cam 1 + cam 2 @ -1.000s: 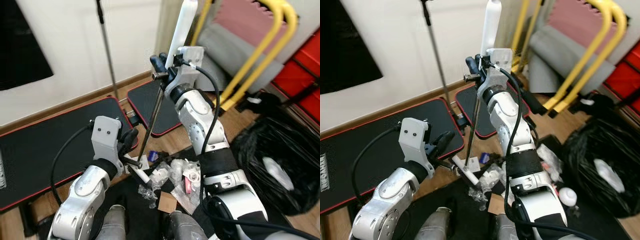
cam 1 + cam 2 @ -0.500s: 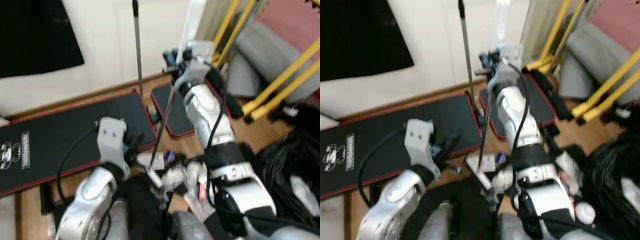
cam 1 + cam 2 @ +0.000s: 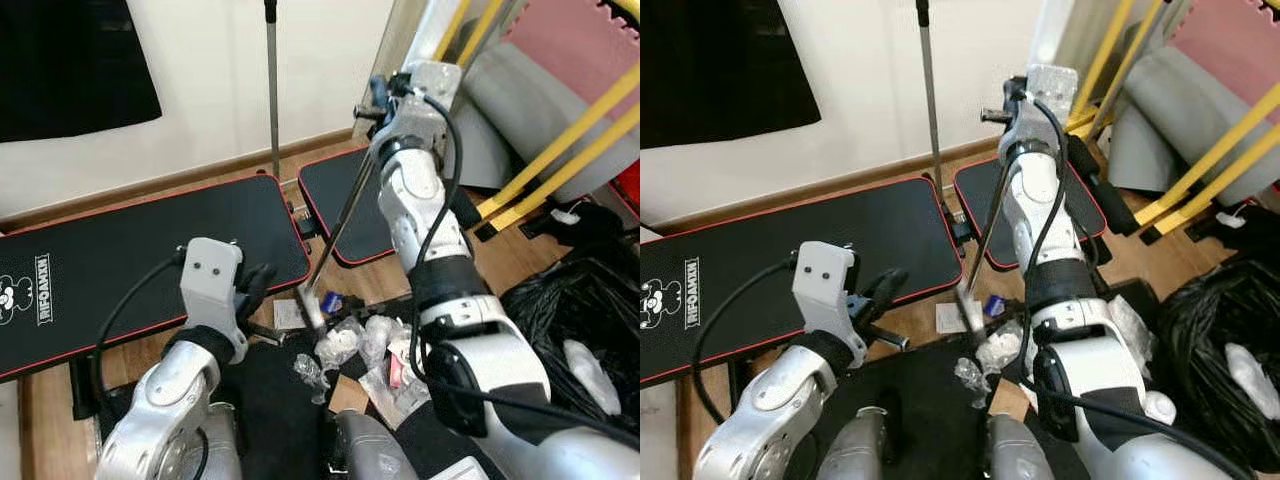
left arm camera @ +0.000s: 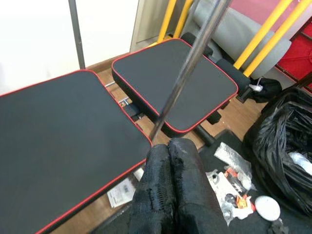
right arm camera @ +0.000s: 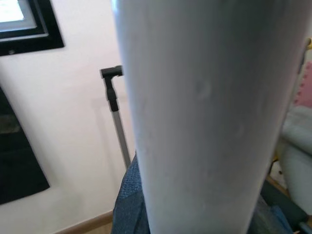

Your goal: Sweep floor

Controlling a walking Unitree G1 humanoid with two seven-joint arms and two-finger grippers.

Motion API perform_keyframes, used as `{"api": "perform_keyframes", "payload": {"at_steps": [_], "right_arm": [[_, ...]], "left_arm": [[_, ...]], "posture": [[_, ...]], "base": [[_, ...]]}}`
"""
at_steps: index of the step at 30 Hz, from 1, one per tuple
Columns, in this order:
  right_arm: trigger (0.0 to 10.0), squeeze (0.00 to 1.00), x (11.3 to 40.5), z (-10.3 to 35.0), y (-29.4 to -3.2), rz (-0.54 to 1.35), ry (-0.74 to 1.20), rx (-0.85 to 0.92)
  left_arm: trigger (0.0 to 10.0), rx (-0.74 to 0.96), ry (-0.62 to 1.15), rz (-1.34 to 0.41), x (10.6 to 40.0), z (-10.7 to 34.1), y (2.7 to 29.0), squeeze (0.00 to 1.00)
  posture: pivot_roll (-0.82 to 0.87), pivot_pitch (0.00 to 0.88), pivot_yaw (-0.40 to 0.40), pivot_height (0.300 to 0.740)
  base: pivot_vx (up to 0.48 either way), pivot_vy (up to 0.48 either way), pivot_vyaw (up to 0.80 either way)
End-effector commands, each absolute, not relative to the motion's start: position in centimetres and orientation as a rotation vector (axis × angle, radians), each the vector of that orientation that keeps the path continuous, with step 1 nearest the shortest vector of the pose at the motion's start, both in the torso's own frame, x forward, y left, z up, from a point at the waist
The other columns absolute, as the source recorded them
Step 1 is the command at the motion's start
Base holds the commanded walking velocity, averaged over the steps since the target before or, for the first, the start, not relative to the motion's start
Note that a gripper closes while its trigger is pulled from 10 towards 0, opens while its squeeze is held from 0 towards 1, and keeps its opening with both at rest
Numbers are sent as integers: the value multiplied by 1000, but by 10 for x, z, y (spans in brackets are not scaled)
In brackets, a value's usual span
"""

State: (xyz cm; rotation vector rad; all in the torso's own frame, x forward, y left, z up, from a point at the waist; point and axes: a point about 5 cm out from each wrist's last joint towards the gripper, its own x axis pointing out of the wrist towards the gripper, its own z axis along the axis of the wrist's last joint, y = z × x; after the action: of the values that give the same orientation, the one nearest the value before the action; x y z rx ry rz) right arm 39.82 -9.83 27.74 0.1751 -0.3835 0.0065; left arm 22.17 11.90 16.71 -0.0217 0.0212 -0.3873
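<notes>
Gripping the broom handle [image 3: 340, 215] high up, the right gripper [image 3: 385, 98] keeps its fingers clamped around the slanted metal pole, whose lower end meets the wooden floor [image 3: 375, 280] beside scattered litter [image 3: 365, 345]; the left gripper [image 4: 168, 187], fingers pressed together, hovers near the black mat [image 3: 130, 260].
</notes>
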Motion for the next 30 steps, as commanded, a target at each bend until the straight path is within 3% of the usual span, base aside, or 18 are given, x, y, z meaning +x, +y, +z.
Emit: {"api": "perform_keyframes", "payload": {"at_steps": [1,14,30], "right_arm": [[10000,0,398,284,-105,-22,-427,199],[10000,0,407,289,-113,-82,-446,278],[10000,0,414,274,-118,-98,-375,350]], "left_arm": [[10000,-15,46,-394,216,164,117,0],[10000,-22,40,-406,178,180,118,0],[10000,-38,96,-426,162,181,114,0]], "posture": [[-35,370,-189,740],[0,490,-193,740],[-5,505,-185,740]], "base": [[0,0,0],[0,0,0],[142,0,0]]}}
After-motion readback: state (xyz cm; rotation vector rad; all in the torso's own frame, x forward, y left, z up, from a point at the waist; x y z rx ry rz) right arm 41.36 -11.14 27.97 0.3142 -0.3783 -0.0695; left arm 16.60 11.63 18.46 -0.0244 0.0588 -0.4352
